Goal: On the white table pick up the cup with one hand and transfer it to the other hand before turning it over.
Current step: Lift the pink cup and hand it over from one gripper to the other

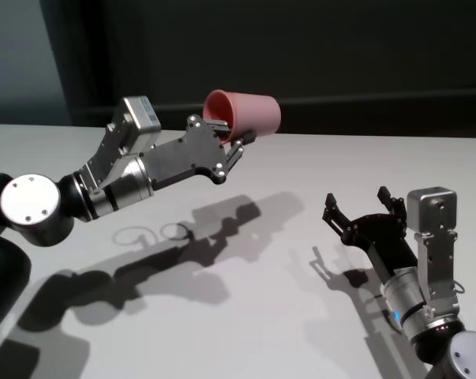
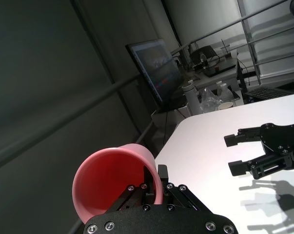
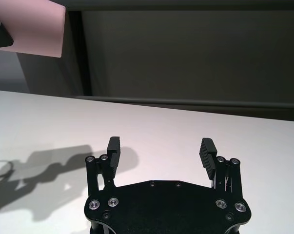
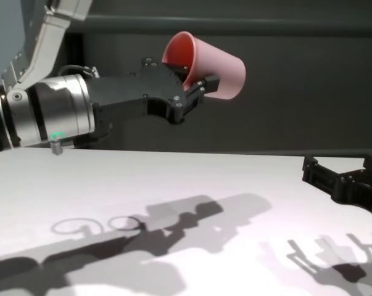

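Two grippers: left (image 1: 236, 147) grips one cup (image 1: 249, 112) (tipped sideways), right (image 1: 362, 212) gapes.

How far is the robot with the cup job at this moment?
Done: the left gripper has the cup lifted off the white table, pinched at its rim and lying sideways. In hand: holding it aloft. Left: handover to the open right gripper low over the table, then turning it over.

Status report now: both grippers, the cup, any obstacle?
Left gripper shut on cup, held on its side above table. Right gripper open, low over table, apart from cup. Nothing between them.
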Motion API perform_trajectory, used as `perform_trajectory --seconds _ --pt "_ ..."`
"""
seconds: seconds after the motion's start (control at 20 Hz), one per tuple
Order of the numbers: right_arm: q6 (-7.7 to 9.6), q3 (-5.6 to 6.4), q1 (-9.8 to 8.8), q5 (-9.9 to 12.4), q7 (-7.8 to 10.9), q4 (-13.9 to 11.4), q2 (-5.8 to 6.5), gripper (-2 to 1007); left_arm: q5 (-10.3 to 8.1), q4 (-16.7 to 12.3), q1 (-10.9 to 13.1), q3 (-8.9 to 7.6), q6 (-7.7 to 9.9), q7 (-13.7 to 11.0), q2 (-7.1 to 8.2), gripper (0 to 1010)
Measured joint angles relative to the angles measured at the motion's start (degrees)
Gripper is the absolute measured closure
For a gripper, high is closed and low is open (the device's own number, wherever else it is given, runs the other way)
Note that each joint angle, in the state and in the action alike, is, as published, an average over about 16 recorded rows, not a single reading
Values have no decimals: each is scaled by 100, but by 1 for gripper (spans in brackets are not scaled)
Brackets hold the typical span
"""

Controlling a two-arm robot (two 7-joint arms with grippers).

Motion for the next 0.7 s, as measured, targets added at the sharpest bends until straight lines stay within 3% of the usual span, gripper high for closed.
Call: perform_trajectory --seconds 0.35,0.7 --pt "0 0 0 0 0 0 0 3 -712 469 -152 -211 -55 -426 -374 954" --pt "0 0 0 0 0 0 0 3 -1183 904 -411 -245 -31 -863 -669 954"
